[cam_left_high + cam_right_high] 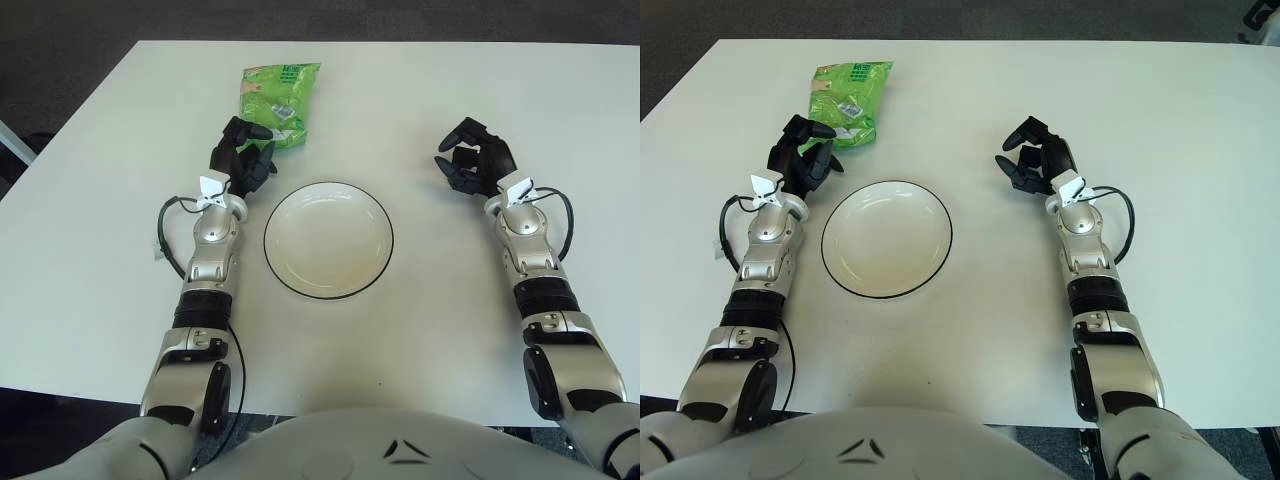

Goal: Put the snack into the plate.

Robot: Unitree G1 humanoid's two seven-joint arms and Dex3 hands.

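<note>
The snack [281, 98] is a green packet lying flat on the white table, at the far left. A white plate [328, 240] with a dark rim sits at the table's middle, and nothing is in it. My left hand [250, 150] is just at the packet's near edge, above and left of the plate. Its fingers are loosely spread, with one fingertip over the packet's near corner, and they grip nothing. My right hand [462, 158] shows to the right of the plate with relaxed fingers, holding nothing.
The white table [450, 330] reaches to the edges of the view, with dark floor beyond its far edge. A thin cable [165, 235] loops beside my left wrist.
</note>
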